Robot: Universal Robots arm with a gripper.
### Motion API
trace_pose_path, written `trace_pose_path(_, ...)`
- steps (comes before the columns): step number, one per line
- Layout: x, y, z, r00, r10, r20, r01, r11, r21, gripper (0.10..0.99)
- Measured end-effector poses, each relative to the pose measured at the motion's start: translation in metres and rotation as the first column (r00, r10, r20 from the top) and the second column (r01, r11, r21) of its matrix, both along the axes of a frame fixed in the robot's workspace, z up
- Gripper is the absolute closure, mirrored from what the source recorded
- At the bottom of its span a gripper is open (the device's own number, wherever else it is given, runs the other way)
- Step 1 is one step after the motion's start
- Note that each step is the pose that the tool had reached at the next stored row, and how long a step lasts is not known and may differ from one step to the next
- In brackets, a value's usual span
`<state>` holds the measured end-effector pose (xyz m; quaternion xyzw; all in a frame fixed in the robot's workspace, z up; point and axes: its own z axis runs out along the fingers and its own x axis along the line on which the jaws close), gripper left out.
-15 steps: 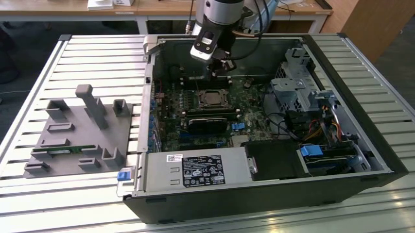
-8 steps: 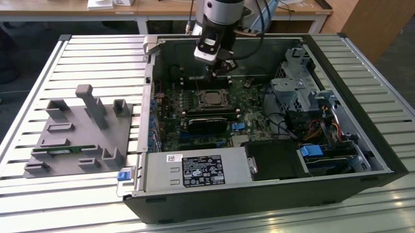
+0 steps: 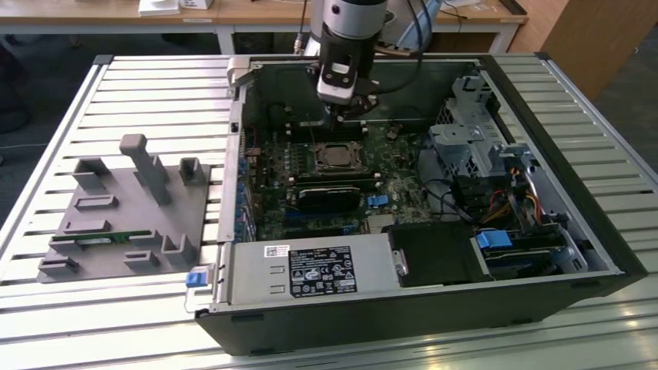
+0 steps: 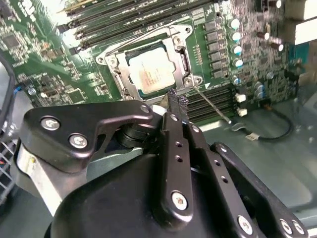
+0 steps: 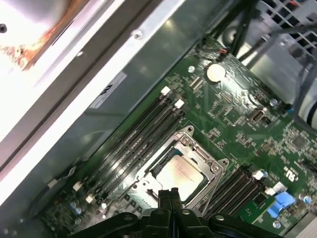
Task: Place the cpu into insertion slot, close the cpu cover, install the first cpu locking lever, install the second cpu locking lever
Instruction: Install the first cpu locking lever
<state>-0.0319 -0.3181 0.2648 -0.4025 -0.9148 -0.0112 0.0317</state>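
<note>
Silvery cpu (image 4: 151, 74) lies seated just beyond the closed jaws.

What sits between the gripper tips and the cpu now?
Only the silvery rim of the cpu cover, framing the cpu, lies between it and the shut gripper, in the second wrist view.

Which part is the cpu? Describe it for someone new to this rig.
Look inside the open black computer case, at the green motherboard. Near its middle lies the cpu: a flat, dull-silver square framed by the shiny cpu cover, unlike the long black memory slots alongside.
</note>
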Motion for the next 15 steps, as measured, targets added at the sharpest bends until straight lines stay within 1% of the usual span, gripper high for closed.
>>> trace_pose_path(3, 0.0, 0.0, -0.0001, 0.9985, 0.054, 0.0, -0.054, 0.9985, 0.0, 0.965)
trace_pose_path(6, 0.0, 0.0, -0.0002, 0.994, 0.109, 0.0002, -0.109, 0.994, 0.0, 0.965)
trace_pose_path(7, 0.0, 0.0, -0.0003, 0.9922, 0.125, 0.0014, -0.125, 0.9922, 0.0, 0.965)
trace_pose_path(8, 0.0, -0.0001, -0.0004, 0.9906, 0.136, 0.005, -0.136, 0.9907, -0.001, 0.965)
trace_pose_path(9, 0.0, 0.0, -0.0005, 0.9894, 0.145, 0.0117, -0.145, 0.9894, -0.001, 0.965)
trace_pose_path(10, 0.0, 0.0, -0.0006, 0.988, 0.153, 0.0213, -0.153, 0.9883, -0.002, 0.965)
trace_pose_path(12, 0.0, 0.0, -0.0008, 0.985, 0.167, 0.0434, -0.167, 0.986, -0.005, 0.965)
trace_pose_path(13, 0.0, 0.0, -0.0009, 0.983, 0.177, 0.0508, -0.177, 0.9843, -0.005, 0.965)
trace_pose_path(15, 0.0, 0.0001, -0.0011, 0.9772, 0.206, 0.0519, -0.206, 0.9786, -0.003, 0.965)
